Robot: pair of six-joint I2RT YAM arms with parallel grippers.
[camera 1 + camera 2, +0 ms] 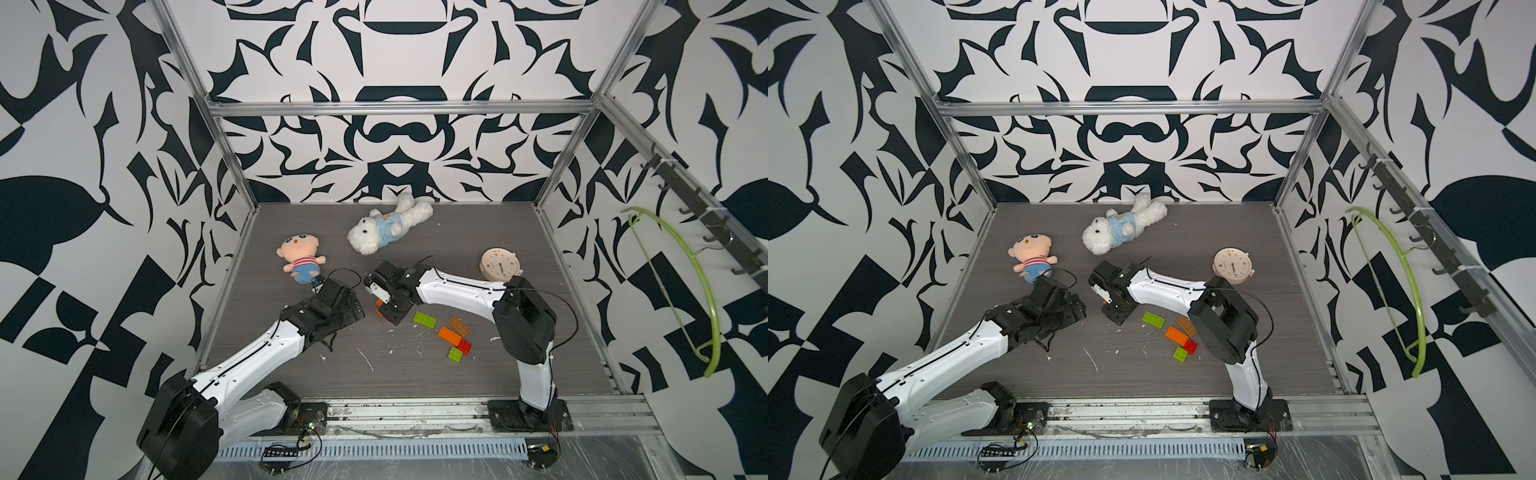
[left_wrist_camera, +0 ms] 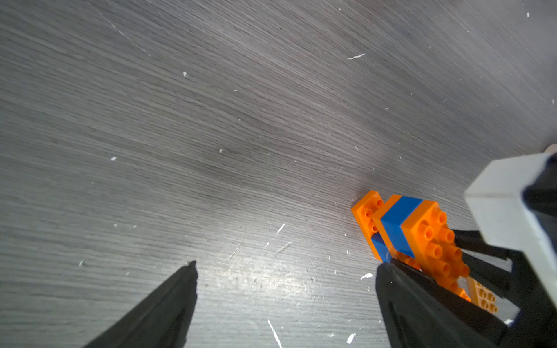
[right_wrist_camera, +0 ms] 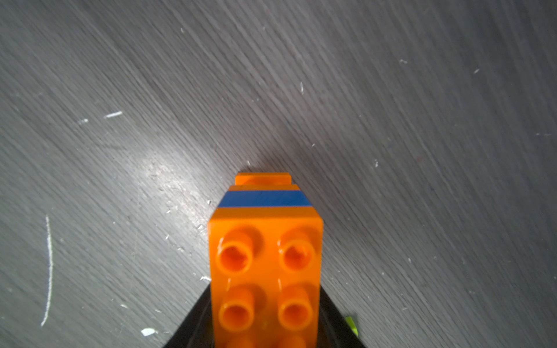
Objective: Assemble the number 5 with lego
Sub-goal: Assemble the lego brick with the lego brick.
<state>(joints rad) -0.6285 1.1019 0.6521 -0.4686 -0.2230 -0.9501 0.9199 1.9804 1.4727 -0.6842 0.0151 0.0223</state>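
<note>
An orange and blue lego cluster (image 3: 265,241) sits between the fingers of my right gripper (image 3: 265,289), which is shut on it just above the table. In the left wrist view the same cluster (image 2: 401,223) shows layered orange and blue, beside my left gripper (image 2: 286,266), which is open over bare table with nothing between its fingers. In both top views only an orange edge of the cluster (image 1: 379,304) (image 1: 1104,305) peeks from under the right wrist. Loose lego lies to the right: a green brick (image 1: 424,320), a tan one (image 1: 459,326), an orange one (image 1: 449,336), a red one (image 1: 464,346) and a small green one (image 1: 456,354).
A plush doll (image 1: 300,257) lies just behind the left wrist, and a white plush bear (image 1: 386,226) lies at the back. A round beige clock (image 1: 500,264) stands behind the right arm. A green hanger (image 1: 702,291) hangs on the right wall.
</note>
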